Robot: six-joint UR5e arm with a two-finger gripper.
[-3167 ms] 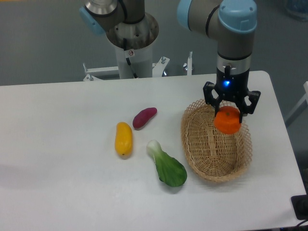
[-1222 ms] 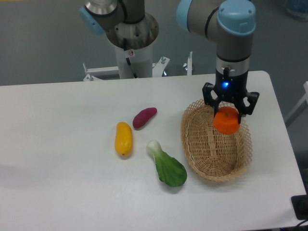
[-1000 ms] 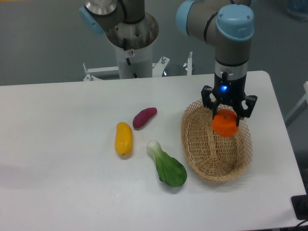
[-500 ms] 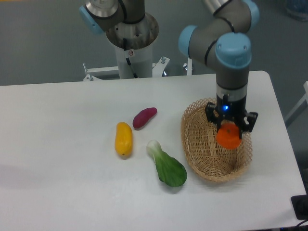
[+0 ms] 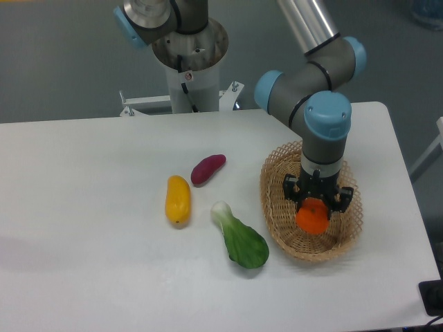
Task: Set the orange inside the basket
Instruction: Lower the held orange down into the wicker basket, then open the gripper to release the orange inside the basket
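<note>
Three pieces of produce sit on a white desk (image 5: pixel 90 207). From the left: a long yellow-orange fruit (image 5: pixel 177 199), a purple sweet potato (image 5: pixel 208 169) at its one o'clock, then a leafy green bok choy (image 5: pixel 241 238). Farthest right lies an oval tan woven wicker basket (image 5: pixel 277 207). Inside it, at about five o'clock from its centre, the jaws (image 5: pixel 313 214) of a grey and blue arm grip a small round bright orange fruit (image 5: pixel 311 216), low over the basket floor; contact underneath cannot be made out. The placing step looks nearly finished. Next, the jaws should open, then lift straight up clear of the lacy rim. Behind the desk is grey floor and the arm's pedestal (image 5: pixel 188 62).
</note>
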